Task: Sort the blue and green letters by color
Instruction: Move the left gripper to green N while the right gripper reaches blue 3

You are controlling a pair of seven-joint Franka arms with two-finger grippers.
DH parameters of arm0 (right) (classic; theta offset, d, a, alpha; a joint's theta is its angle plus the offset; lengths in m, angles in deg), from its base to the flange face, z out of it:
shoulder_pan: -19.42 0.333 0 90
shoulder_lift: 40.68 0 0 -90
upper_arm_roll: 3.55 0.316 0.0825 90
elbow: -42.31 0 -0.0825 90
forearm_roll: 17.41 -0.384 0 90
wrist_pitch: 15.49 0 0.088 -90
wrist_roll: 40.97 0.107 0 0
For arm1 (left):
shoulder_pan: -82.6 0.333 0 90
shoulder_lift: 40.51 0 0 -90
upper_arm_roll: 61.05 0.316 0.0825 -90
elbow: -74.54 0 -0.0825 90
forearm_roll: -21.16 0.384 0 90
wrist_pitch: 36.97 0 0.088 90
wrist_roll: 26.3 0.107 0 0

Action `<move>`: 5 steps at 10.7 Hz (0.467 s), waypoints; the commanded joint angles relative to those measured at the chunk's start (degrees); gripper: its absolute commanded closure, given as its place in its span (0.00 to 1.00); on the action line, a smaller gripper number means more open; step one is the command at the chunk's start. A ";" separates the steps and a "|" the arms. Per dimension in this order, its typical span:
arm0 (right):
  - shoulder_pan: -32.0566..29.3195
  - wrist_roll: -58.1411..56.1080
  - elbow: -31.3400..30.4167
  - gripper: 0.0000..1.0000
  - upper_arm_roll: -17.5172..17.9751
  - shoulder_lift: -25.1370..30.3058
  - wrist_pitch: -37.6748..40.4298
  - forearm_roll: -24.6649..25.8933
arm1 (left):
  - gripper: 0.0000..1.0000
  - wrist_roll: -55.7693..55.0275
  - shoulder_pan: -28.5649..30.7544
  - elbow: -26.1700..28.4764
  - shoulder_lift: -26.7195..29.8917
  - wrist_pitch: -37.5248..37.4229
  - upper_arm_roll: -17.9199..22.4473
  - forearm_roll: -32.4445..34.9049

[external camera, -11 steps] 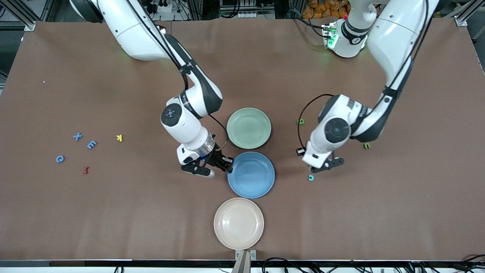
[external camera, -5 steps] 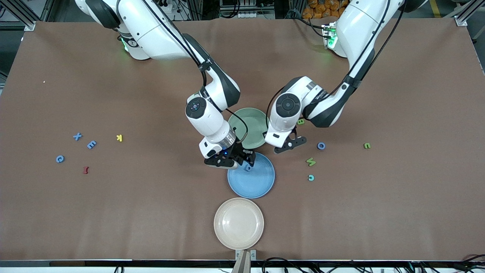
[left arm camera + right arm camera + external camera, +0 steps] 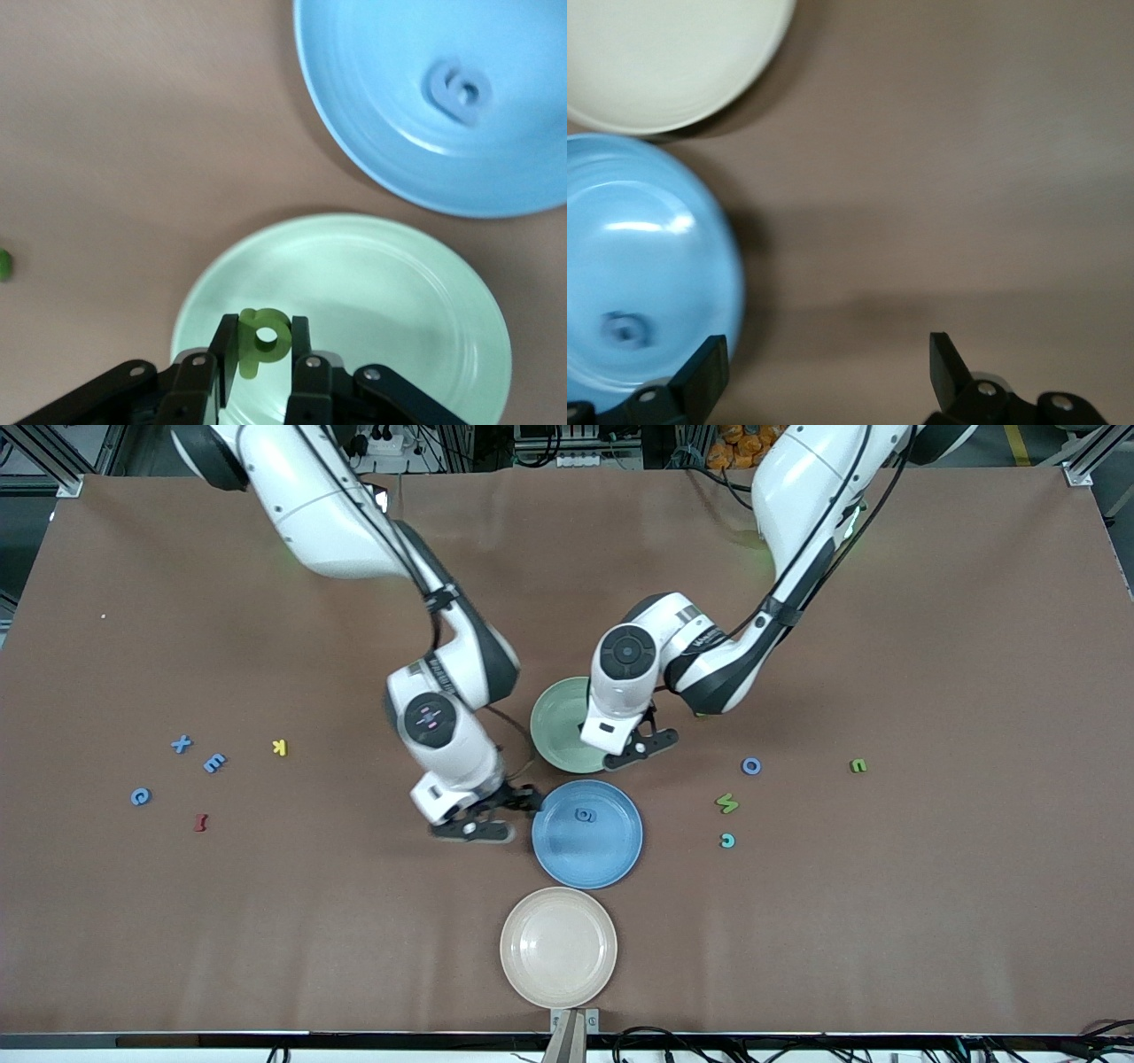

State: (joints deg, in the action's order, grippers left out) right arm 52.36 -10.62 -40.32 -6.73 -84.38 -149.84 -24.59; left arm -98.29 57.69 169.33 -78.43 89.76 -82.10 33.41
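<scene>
My left gripper (image 3: pixel 640 746) hangs over the green plate (image 3: pixel 558 726), shut on a green P (image 3: pixel 266 335); the plate also shows in the left wrist view (image 3: pixel 399 301). My right gripper (image 3: pixel 496 815) is open and empty over bare table beside the blue plate (image 3: pixel 611 850). A small blue letter (image 3: pixel 585 814) lies in that plate. Blue X (image 3: pixel 181 744), E (image 3: pixel 214 763) and G (image 3: pixel 140 796) lie toward the right arm's end. Blue O (image 3: pixel 751 765), green M (image 3: pixel 727 803) and green E (image 3: pixel 858 765) lie toward the left arm's end.
A cream plate (image 3: pixel 558 948) sits nearest the front camera, in line with the blue plate. A yellow K (image 3: pixel 279 747) and a dark red I (image 3: pixel 201 823) lie among the blue letters. A teal c (image 3: pixel 727 840) lies near the green M.
My right gripper let the blue letter go into the blue plate and drew back off the plate toward its own end. My left gripper moved over the green plate with the green P.
</scene>
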 commanded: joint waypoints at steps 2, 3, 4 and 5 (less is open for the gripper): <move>-8.13 -6.09 -5.70 0.00 -1.75 6.25 5.66 1.74 | 0.00 -3.06 -3.92 -2.76 -2.25 -0.26 2.15 1.90; -10.33 -6.35 -7.27 0.00 -2.27 7.13 6.11 1.74 | 0.00 -3.33 -3.40 -2.33 -1.81 -0.61 2.15 2.26; -12.27 -7.84 -8.77 0.00 -3.15 8.18 6.12 1.74 | 0.00 -3.33 -2.26 -2.23 -1.46 -0.87 2.15 2.26; -14.64 -8.72 -10.35 0.00 -3.59 9.85 6.12 1.74 | 0.00 -3.07 -0.16 -2.23 -1.19 -0.87 2.15 2.35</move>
State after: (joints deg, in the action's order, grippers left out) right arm 42.21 -17.51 -44.90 -10.03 -79.49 -143.87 -23.91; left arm -99.85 54.57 167.74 -80.11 89.74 -80.05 33.57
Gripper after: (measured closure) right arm 0.000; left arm 0.326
